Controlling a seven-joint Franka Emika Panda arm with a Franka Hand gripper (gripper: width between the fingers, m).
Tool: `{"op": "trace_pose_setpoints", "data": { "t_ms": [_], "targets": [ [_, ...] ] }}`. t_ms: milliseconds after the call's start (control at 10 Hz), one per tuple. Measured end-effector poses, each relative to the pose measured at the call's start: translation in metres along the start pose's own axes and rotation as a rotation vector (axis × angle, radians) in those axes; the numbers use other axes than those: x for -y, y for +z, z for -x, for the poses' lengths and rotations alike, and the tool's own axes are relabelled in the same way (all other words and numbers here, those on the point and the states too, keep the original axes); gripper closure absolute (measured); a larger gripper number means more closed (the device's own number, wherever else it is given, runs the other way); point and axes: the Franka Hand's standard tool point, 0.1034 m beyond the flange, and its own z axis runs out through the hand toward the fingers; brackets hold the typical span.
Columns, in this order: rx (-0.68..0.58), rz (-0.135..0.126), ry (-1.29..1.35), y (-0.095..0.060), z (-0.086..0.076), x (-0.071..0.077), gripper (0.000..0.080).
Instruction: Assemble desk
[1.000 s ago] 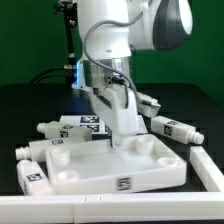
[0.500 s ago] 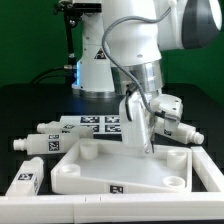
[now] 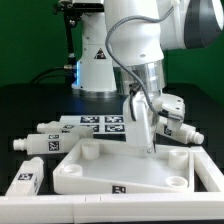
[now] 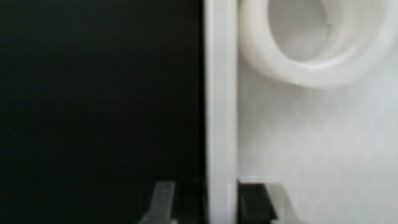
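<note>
The white tray-like tabletop (image 3: 105, 166) lies on the black table, turned nearly square to the front. My gripper (image 3: 150, 146) reaches down onto its far rim, with one finger on each side. In the wrist view the rim (image 4: 219, 100) runs straight between my fingers (image 4: 169, 203), and my gripper (image 4: 217, 204) is shut on it. A round corner socket (image 4: 313, 45) shows beside the rim. Three white tagged legs (image 3: 46, 128) (image 3: 31, 146) (image 3: 24, 181) lie at the exterior view's left of the tabletop. One more leg (image 3: 183, 133) lies at its right.
The marker board (image 3: 95, 123) lies flat behind the tabletop. The white robot base (image 3: 98, 62) stands at the back. A low white wall (image 3: 90, 211) borders the table's front and runs up the exterior view's right side (image 3: 212, 168).
One second ago the tabletop lay at an angle to the front. It has since turned nearly square to the front, with my gripper moving right. Both moved slightly right in the last half second.
</note>
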Motion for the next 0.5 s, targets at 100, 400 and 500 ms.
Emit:
{"op": "trace_pose_setpoints", "data": {
  "t_ms": [100,400,500],
  "targets": [
    [-0.008,0.006,-0.091,0.0015,0.0021,0.0047,0.0742],
    [-0.003,0.004,-0.139,0.0022,0.0023,0.0068,0.0742],
    [-0.003,0.004,-0.140,0.0022,0.0023,0.0068,0.0742]
  ]
}}
